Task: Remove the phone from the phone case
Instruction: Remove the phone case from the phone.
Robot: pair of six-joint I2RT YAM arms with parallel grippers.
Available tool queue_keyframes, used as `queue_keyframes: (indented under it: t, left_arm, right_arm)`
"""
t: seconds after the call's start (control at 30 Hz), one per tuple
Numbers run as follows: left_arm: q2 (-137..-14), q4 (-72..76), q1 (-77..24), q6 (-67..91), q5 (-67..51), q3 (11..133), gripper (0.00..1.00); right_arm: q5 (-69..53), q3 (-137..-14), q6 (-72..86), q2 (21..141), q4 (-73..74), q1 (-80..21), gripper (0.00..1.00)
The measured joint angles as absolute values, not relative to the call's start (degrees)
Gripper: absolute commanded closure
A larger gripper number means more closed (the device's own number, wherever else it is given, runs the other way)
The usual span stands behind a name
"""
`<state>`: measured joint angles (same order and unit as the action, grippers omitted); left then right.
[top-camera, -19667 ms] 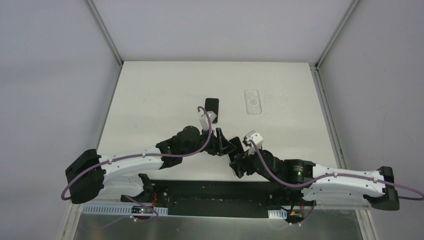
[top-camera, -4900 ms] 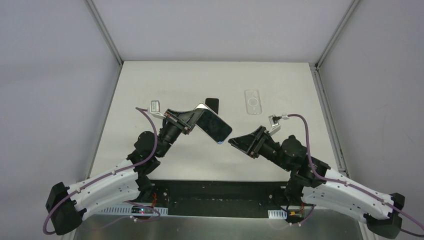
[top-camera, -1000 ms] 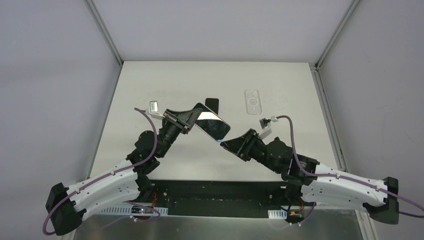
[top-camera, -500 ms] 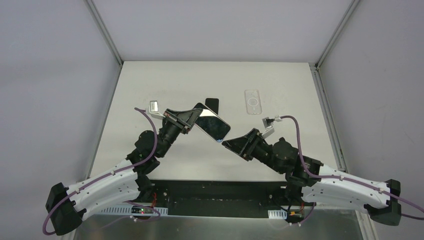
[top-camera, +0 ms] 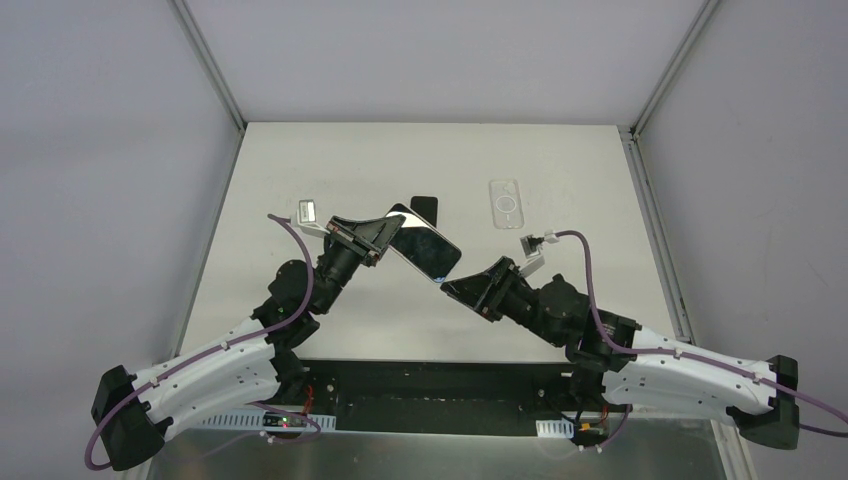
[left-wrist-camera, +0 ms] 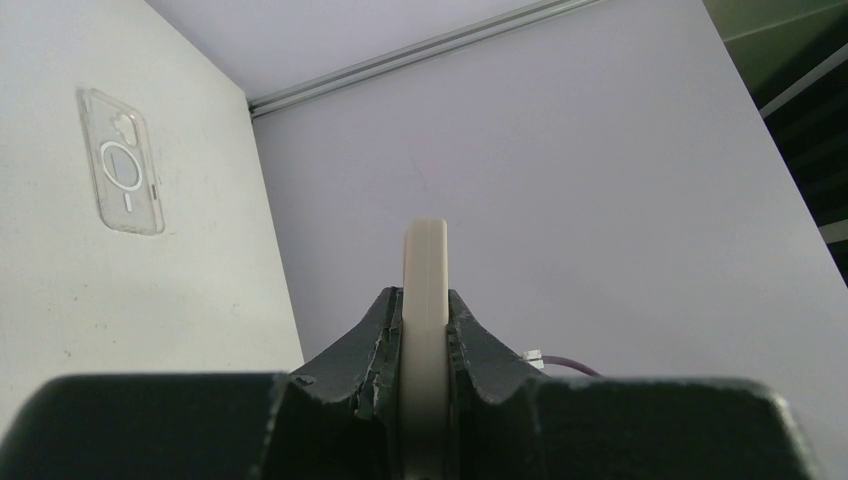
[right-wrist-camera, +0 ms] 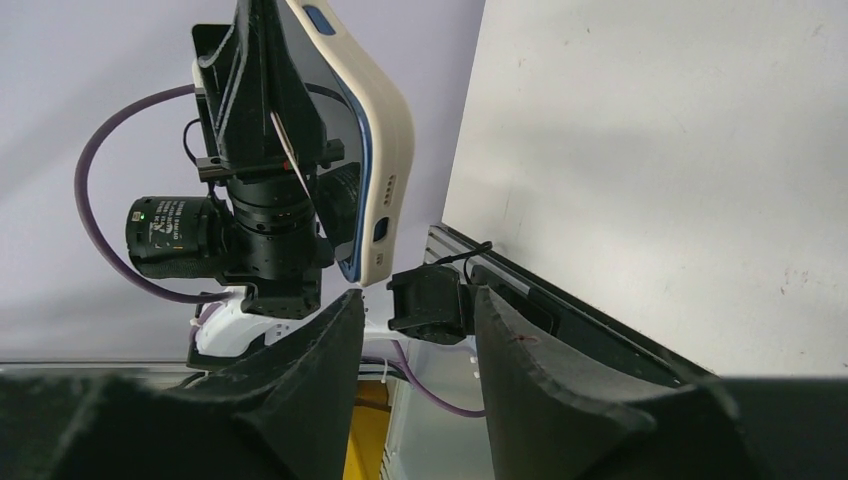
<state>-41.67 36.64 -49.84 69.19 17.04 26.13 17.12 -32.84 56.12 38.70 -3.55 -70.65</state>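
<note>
Pinches the phone case [left-wrist-camera: 425,290], phone [top-camera: 425,250] inside, between the left jaws above the bench [top-camera: 300,170]. Holds the right jaws spread just beside its lower end.

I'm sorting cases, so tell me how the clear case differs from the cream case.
The clear case lies flat on the table; the cream case is up in the air, tilted, clamped between the left fingers. The clear case is empty and see-through, with a white ring; the cream case is opaque and has a phone in it. Both are phone cases.
</note>
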Motion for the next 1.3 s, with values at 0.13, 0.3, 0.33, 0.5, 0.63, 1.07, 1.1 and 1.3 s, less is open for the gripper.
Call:
queue_keyframes:
  t: [0.13, 0.3, 0.33, 0.5, 0.63, 1.07, 1.1, 1.3]
  left_arm:
    - [-41.67, 36.64, -49.89, 69.19, 17.06, 26.13, 1.00]
    - [-41.65, 36.64, -49.89, 69.19, 17.06, 26.13, 1.00]
    - [-41.65, 36.64, -49.89, 69.19, 17.06, 26.13, 1.00]
    - [-41.65, 36.64, -49.91, 69.21, 17.04, 26.13, 1.00]
    - [-41.65, 36.64, -49.93, 69.21, 17.04, 26.13, 1.00]
    - [-41.60, 36.64, -49.95, 69.19, 17.04, 26.13, 1.00]
    - [-41.58, 36.64, -49.98, 69.17, 17.04, 26.13, 1.00]
    - [-41.56, 36.58, -50.28, 68.95, 17.04, 26.13, 1.00]
  right_arm:
    - [17.04, -32.84, 56.12, 38.63, -4.29, -70.65, 0.48]
    - [16.19, -32.84, 56.07, 38.61, -4.51, -70.65, 0.49]
    - [16.16, -32.84, 56.10, 38.59, -4.51, -70.65, 0.50]
    - [16.32, -32.84, 56.18, 38.24, -4.54, -70.65, 0.55]
    - [16.64, -32.84, 56.62, 38.33, -4.93, -70.65, 0.56]
    - [17.32, -32.42, 57.95, 39.16, -6.37, -70.65, 0.58]
    - [17.34, -32.29, 58.06, 39.13, -6.46, -70.65, 0.59]
    - [17.39, -31.99, 58.33, 38.89, -6.94, -70.65, 0.61]
